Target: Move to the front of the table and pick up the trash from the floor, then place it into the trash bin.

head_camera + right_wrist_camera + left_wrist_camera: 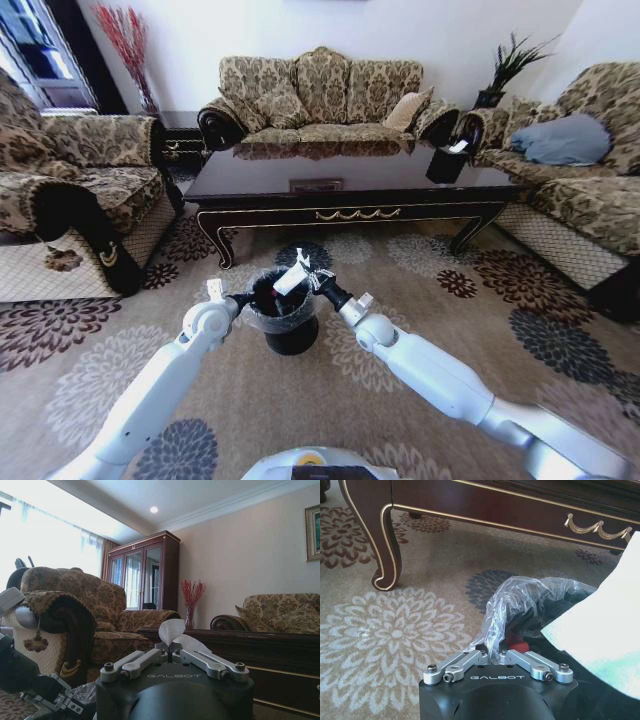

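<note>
Bright window glare — warped fisheye edges

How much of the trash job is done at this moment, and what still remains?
Done: the robot stands before the table, and something red-capped lies inside the trash bin. In hand: the right tool holds a white paper above the bin, while the left tool pinches the liner bag. Left: release the paper.

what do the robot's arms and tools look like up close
Both arms are smooth glossy white shells with rounded joints. The left tool and right tool share one build: a black block body lettered GALBOT in pale capitals, topped by silver metal linkage bars fastened with dark screws.
</note>
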You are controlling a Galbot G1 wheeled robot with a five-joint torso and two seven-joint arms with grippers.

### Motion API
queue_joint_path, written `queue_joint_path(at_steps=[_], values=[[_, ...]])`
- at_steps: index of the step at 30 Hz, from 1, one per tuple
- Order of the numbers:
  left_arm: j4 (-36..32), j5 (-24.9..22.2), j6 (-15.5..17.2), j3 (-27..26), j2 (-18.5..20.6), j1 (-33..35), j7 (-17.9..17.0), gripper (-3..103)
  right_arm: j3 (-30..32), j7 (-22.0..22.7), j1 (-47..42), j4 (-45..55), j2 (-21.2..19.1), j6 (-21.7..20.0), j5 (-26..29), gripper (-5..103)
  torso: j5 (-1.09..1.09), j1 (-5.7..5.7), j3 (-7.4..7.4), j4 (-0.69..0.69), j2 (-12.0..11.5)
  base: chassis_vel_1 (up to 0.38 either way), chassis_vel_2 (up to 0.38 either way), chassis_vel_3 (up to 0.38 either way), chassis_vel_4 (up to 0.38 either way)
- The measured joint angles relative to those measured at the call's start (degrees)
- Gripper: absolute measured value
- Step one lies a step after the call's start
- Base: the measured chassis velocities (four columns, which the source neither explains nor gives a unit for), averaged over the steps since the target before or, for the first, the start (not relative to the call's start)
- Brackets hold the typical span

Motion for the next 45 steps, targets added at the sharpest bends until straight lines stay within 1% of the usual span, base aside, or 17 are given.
queue_joint_path(at_steps=[5,7,9,10,17,18,20,21,25,26,27,30,31,32,36,39,45], values=[[-0.3,-0.6,0.1,-0.4,0.6,-0.3,-0.3,4,-0.1,-0.4,-0.9,0.5,-0.1,0.8,-0.9,0,0.00,0.00,0.00,0.00,0.0,0.000,0.000,0.000,0.000],[-0.5,-0.8,0.1,-0.5,0.7,-0.3,-0.5,4,-0.1,-0.9,-1.4,1.0,-0.2,1.2,-0.9,11,0.00,0.00,0.00,0.00,0.0,0.000,0.000,0.000,0.000],[-0.6,-0.9,0.1,-0.6,0.8,-0.2,-0.5,4,-0.1,-1.4,-1.6,1.2,-0.3,1.5,-0.8,11,0.00,0.00,0.00,-0.01,0.0,0.000,0.000,0.000,0.000],[-0.8,-0.9,0.1,-0.7,0.9,-0.1,-0.6,4,-0.1,-2.2,-1.9,1.7,-0.6,2.0,-0.5,21,0.00,0.00,0.00,-0.01,0.0,0.000,0.000,0.000,0.000],[-1.5,-0.9,0.2,-1.3,1.0,0.7,-0.9,4,0.8,-7.1,-2.7,4.0,-1.8,3.7,1.5,37,0.00,0.00,0.00,0.00,0.0,0.000,0.000,0.000,0.000],[-1.6,-0.9,0.2,-1.4,1.1,0.8,-0.9,4,1.0,-7.5,-2.9,4.5,-2.0,3.9,1.7,49,0.00,0.00,0.00,-0.01,0.0,0.000,0.000,0.000,0.000],[-1.7,-0.9,0.2,-1.5,1.1,0.9,-0.9,4,1.1,-7.7,-3.0,4.7,-2.1,4.0,1.8,49,0.00,0.00,0.00,-0.01,0.0,0.000,0.000,0.000,0.000],[-2.0,-0.9,0.2,-1.8,1.2,1.3,-1.0,4,1.5,-7.8,-3.4,5.4,-2.3,4.1,2.1,61,-0.01,0.00,0.00,0.00,0.0,0.000,0.000,0.000,0.000],[-2.4,-0.8,0.2,-2.3,1.4,1.9,-1.0,4,2.6,-7.7,-4.0,5.6,-2.5,4.1,2.5,71,0.00,0.00,0.00,-0.01,0.0,0.000,0.000,0.000,0.000],[-2.6,-0.8,0.3,-2.6,1.6,2.2,-1.0,4,3.0,-7.5,-4.1,5.5,-2.5,4.0,2.7,71,0.00,0.00,0.00,-0.01,0.0,0.000,0.000,0.000,0.000],[-3.0,-0.7,0.3,-3.4,1.9,2.9,-1.0,4,4.0,-6.7,-4.4,4.9,-2.6,3.7,3.0,82,0.00,-0.01,0.00,-0.01,0.0,0.000,0.000,0.000,0.000],[-3.7,-0.7,0.3,-4.7,2.6,3.9,-1.0,4,5.2,-6.1,-4.6,4.2,-2.8,3.1,3.3,88,0.00,0.00,0.00,-0.01,0.0,0.000,0.000,0.000,0.000],[-4.3,-0.7,0.4,-5.9,3.3,4.8,-0.9,4,5.9,-5.6,-4.7,3.9,-3.1,2.4,3.2,97,0.00,0.00,0.00,0.00,0.0,0.000,0.000,0.000,0.000],[-4.6,-0.7,0.4,-6.8,3.8,5.3,-0.9,4,6.4,-4.7,-4.8,3.8,-3.3,1.4,2.8,99,0.00,-0.01,0.00,0.00,0.0,0.000,0.000,0.000,0.000],[-5.4,-1.3,0.6,-8.8,5.0,6.1,-1.2,4,7.2,-1.9,-5.3,3.8,-4.2,-1.7,2.3,99,-0.01,0.00,0.00,0.00,0.0,0.000,0.000,0.000,0.000],[-7.5,-4.0,0.9,-12.8,8.1,7.6,-2.7,4,8.2,5.1,-6.5,3.0,-5.3,-7.8,2.4,100,-0.02,-0.01,-0.01,0.00,0.0,0.000,0.000,0.000,0.000],[-9.8,-6.6,0.9,-16.7,11.6,8.9,-3.3,4,9.1,9.8,-8.2,-1.7,-4.9,-10.4,2.4,100,0.00,-0.01,0.00,0.01,0.0,0.000,0.000,0.000,0.000]])
